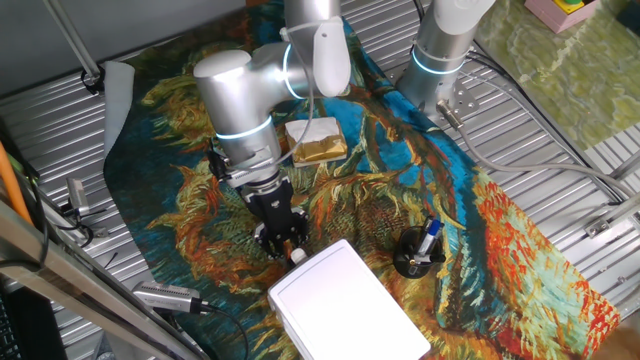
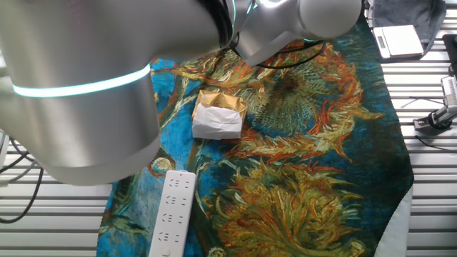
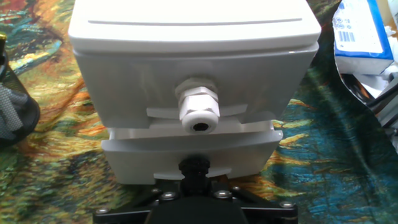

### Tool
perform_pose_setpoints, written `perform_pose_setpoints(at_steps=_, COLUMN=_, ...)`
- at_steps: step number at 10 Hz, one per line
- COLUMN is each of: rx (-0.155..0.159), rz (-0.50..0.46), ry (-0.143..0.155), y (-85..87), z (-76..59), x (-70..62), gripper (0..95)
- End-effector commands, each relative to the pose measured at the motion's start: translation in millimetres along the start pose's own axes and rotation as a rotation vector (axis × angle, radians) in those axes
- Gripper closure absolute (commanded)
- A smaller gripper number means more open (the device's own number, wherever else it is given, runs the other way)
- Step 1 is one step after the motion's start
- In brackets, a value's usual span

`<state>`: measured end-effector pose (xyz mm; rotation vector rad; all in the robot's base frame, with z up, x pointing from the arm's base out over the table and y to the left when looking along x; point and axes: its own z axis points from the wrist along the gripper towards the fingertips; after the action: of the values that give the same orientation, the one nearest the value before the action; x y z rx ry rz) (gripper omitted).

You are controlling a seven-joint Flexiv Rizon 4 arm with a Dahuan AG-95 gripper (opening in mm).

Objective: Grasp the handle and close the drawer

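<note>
Currently, per view:
pincer (image 1: pixel 284 240): down at the near face of the white box (image 1: pixel 345 300), just touching or nearly so. Fingers hidden in the hand view, only the black mount along the bottom edge shows. Fixed view too small and dark to see the gap, so open or closed: cannot tell.
handle (image 3: pixel 199 111): whitish round knob with a dark centre hole, mid front of the box, facing the hand camera. A second, black knob (image 3: pixel 195 167) sits below it, on the lower front panel, right above the pincer mount. Whether anything grips either knob: cannot tell.
drawer (image 3: pixel 193 152): lower light-grey front panel sticks out a bit from the box face above it. How far out it is cannot be judged head-on.
white box: flat top, on the patterned cloth (image 1: pixel 400 190) over the bench (image 1: pixel 560 130); its near end is cut off by the lower edge of the fixed view.
sponge block (image 2: pixel 218 115): tan and white, on the cloth, well apart from the box.
black cup (image 1: pixel 418 252): beside the box, holds a blue-white item, too small to identify.
other fixed view: arm body fills the upper left; box and pincer hidden. White power strip (image 2: pixel 172 213) partly cut off at the bottom.
</note>
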<state>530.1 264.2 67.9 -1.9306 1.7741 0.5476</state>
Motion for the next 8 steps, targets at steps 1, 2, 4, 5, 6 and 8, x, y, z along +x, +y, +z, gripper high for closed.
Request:
perform_pose_setpoints(at_steps=1, rx=0.0, rz=0.003, ry=0.002, y=0.7, z=-2.2, x=-0.8, gripper=95.0)
perform_pose_setpoints(at_steps=2, rx=0.0, rz=0.001, ry=0.003, y=0.4, z=-1.1, x=-0.8, gripper=95.0)
perform_pose_setpoints(at_steps=4, rx=0.001, rz=0.001, ry=0.002, y=0.1, z=1.4, x=-0.6, gripper=95.0)
perform_pose_setpoints(at_steps=5, rx=0.002, rz=0.001, ry=0.001, y=0.1, z=1.5, x=-0.6, gripper=95.0)
perform_pose_setpoints(at_steps=6, rx=0.002, rz=-0.001, ry=-0.001, y=0.2, z=1.4, x=-0.8, gripper=95.0)
perform_pose_setpoints(at_steps=8, rx=0.002, rz=0.001, ry=-0.005, y=0.3, z=1.1, x=-1.1, gripper=95.0)
